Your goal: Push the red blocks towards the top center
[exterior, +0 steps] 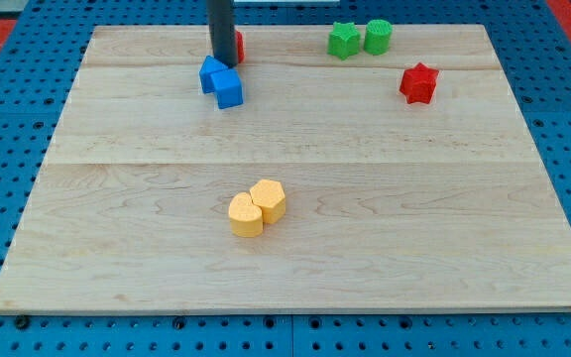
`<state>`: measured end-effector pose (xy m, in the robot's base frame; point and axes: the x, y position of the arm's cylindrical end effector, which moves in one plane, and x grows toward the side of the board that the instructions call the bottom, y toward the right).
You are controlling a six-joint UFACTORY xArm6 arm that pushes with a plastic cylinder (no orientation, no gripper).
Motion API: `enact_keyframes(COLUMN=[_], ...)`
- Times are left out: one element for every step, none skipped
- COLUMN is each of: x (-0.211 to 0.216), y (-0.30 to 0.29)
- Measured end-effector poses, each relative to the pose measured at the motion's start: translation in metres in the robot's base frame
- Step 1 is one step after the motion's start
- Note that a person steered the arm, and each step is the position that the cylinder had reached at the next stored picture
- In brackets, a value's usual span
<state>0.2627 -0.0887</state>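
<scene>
A red star block (418,83) lies at the view's upper right. A second red block (238,45) sits near the top, left of centre, mostly hidden behind my rod; its shape cannot be made out. My tip (222,59) rests on the board just left of and touching that red block, directly above the blue blocks. Two blue blocks (221,81) sit together just below my tip.
Two green blocks (359,39) stand side by side near the top edge, right of centre. Two yellow blocks (257,207) touch each other in the lower middle. The wooden board (117,248) lies on a blue pegboard.
</scene>
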Motion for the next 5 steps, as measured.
enact_keyframes(x=[-0.004, -0.015, -0.032, -0.034, -0.022], y=[-0.021, -0.039, -0.022, -0.014, 0.023])
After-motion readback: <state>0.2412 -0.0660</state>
